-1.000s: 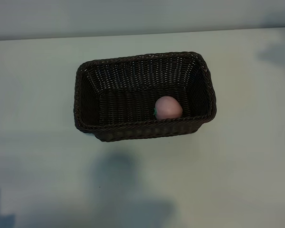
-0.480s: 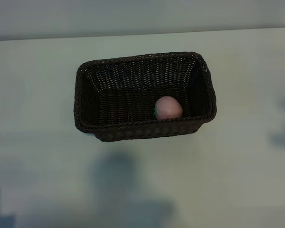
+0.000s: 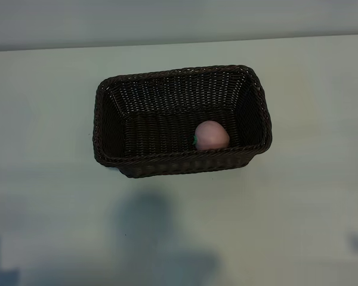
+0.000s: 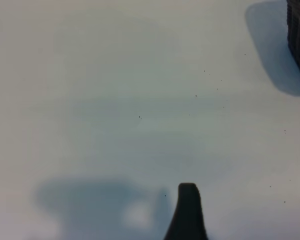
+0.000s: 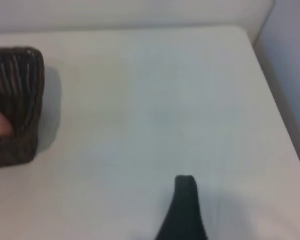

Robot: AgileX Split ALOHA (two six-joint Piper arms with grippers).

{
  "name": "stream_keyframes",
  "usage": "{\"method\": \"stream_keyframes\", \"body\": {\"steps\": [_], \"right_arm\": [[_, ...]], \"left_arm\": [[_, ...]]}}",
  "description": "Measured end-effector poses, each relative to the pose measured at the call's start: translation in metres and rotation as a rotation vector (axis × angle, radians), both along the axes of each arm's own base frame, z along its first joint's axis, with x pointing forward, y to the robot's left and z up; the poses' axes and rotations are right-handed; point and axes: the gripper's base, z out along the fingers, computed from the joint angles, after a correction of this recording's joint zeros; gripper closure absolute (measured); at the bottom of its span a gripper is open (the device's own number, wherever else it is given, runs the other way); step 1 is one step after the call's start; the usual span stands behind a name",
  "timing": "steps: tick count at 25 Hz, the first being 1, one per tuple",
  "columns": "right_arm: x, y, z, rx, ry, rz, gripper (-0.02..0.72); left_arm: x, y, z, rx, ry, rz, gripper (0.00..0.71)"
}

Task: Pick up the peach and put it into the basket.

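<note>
Peach (image 3: 211, 134) sits inside the basket (image 3: 167, 161), low against the near long wall, toward its right end; stem mark faces left. Basket stands on the white surface (image 3: 310, 208), upright, nothing else in it.

Judgement: placement is done, what's left is retreat and park.

Neither arm shows in the exterior view. Left end effector (image 4: 188, 210): only one dark fingertip in its wrist view, hovering over bare surface, basket corner at the frame edge, well apart. Jaws wide, holding nothing. Right end effector (image 5: 184, 207): again one fingertip visible, over bare surface, basket end wall and a sliver of peach off to the side, well apart. Jaws also wide, empty.

How to finish clean:
- Keep the right arm's path away from the basket rim; wicker is light and would likely slide or tip if clipped.
- Leave jaws spread, no reason to close near anything.
- Don't go back in to nudge the peach. It's round and may roll, but the deep sloping walls should contain it.
- Left arm: leave parked.
</note>
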Motion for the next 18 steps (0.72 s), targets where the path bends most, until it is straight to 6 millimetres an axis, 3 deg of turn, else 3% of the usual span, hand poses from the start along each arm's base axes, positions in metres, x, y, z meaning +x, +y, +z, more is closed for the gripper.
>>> {"method": "stream_keyframes", "body": {"steps": [6, 18], "right_arm": [[-0.010, 0.001, -0.032, -0.012, -0.034, 0.029, 0.130], [0.015, -0.003, -0.080, 0.005, 0.134, 0.064, 0.131]], "left_arm": [[0.000, 0.000, 0.000, 0.000, 0.000, 0.000, 0.116], [0.000, 0.000, 0.000, 0.001, 0.001, 0.000, 0.116]]}}
